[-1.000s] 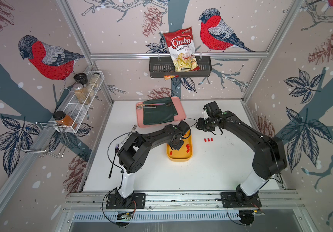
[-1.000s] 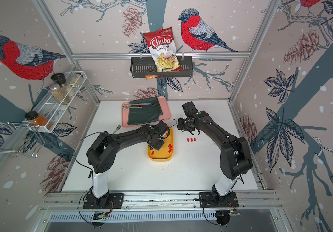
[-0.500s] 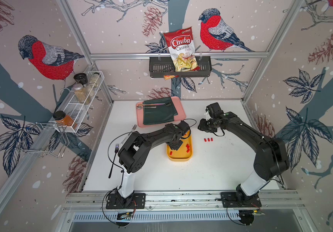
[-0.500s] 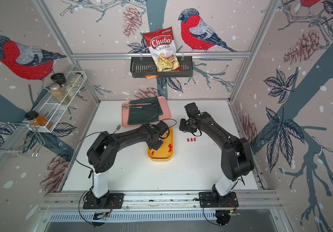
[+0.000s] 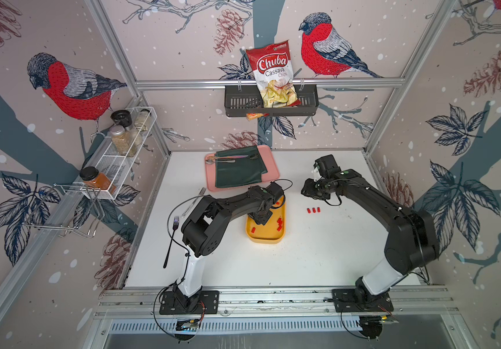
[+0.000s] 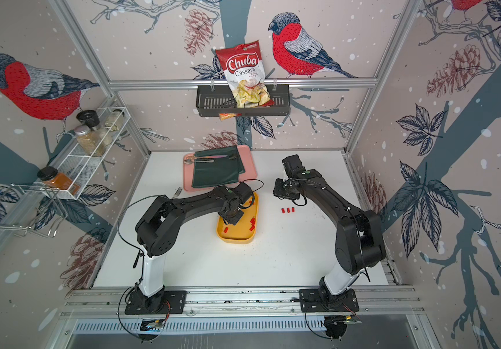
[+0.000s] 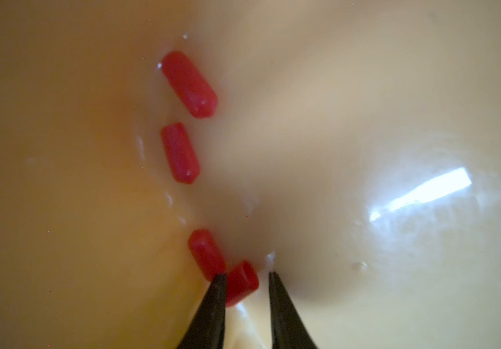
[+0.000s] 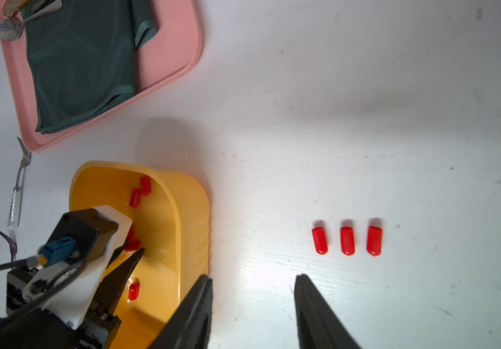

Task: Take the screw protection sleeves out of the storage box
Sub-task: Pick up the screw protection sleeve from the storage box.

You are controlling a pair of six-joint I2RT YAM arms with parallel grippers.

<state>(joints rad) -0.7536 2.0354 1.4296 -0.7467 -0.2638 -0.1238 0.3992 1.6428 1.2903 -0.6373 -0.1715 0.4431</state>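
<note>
The left tool (image 7: 245,275) sits low in the storage box (image 7: 62,181), tips slightly apart around one of the screw protection sleeves (image 7: 241,285): one tip touches it, the other stands just clear, so nothing is clamped yet. A neighbouring sleeve (image 7: 205,253) lies just beside it. These caps look light, soft, prone to roll; pinch gently across the barrel. The right tool (image 8: 254,277) hangs apart and empty above the table (image 8: 364,121), three more sleeves (image 8: 347,240) just ahead of its tips

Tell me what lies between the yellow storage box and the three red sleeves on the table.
Nothing: only bare white tabletop separates the shallow yellow plastic storage box from the row of three red cylindrical sleeves, shown in the right wrist view.
</note>
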